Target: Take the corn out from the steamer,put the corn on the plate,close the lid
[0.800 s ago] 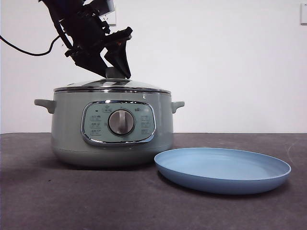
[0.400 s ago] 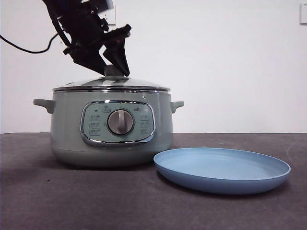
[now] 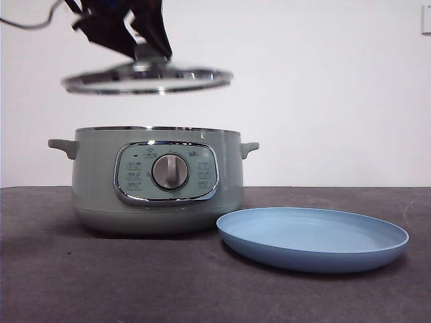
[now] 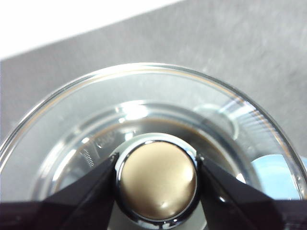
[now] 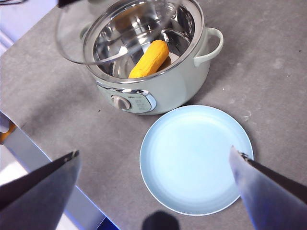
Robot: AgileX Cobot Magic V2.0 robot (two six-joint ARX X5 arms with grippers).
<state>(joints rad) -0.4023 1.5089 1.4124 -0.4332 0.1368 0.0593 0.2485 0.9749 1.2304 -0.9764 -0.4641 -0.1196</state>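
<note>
Lifted clear of the steamer (image 3: 157,178) now, the lid (image 3: 147,77) hangs from the left gripper (image 4: 156,179) clamping its knob (smooth, may slip); right gripper (image 5: 153,163) wide; corn (image 5: 149,59) inside.

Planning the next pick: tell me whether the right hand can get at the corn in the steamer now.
Probably yes. The left hand holds the lid above the steamer, so the corn lies exposed. The open right hand hangs above the plate; the raised lid may crowd its approach.

grey table (image 3: 101,282), steamer (image 3: 94,195), plate (image 3: 313,239)
</note>
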